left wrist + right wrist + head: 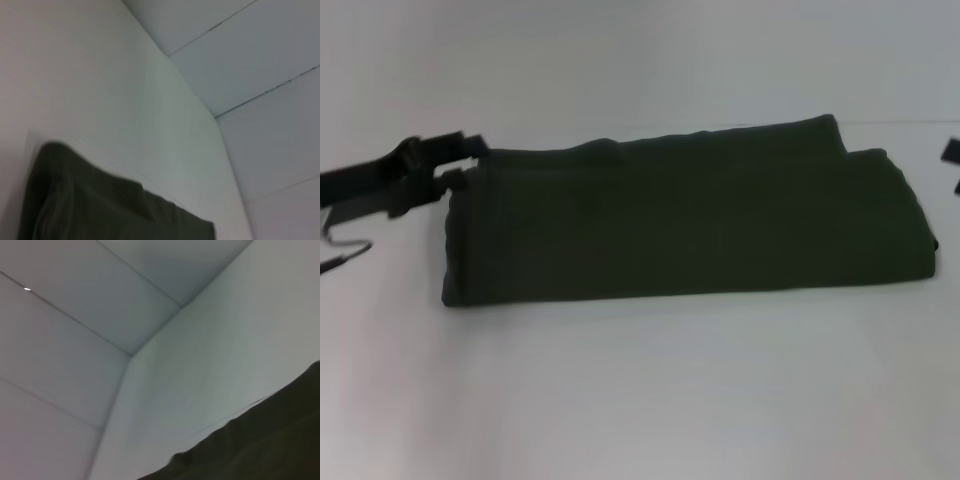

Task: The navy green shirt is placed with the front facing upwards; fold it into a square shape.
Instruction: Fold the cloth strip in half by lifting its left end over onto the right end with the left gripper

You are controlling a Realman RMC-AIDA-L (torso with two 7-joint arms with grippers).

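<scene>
Head view: the left gripper (458,160) sits at the left edge of the frame, its black arm running in level from the left border toward the upper left corner of the navy green shirt (685,220). The fingertips reach the cloth's far left corner and appear to touch it, but they are spread, not pinching the fabric. A thin cable (345,250) loops below the arm near the left border.

The right gripper (952,155) shows only as a small black sliver at the right edge of the frame, just beyond the shirt's right end and apart from it; its fingers cannot be made out.

The shirt lies across the middle of the frame on the white table (640,400) as a long, wide band, folded in layers, with a second layer's edge showing along its upper right side. No print is visible on the upturned surface.

In the left wrist view the shirt (100,210) fills the lower left, and in the right wrist view it (270,445) fills the lower right, with white walls beyond it in both.
</scene>
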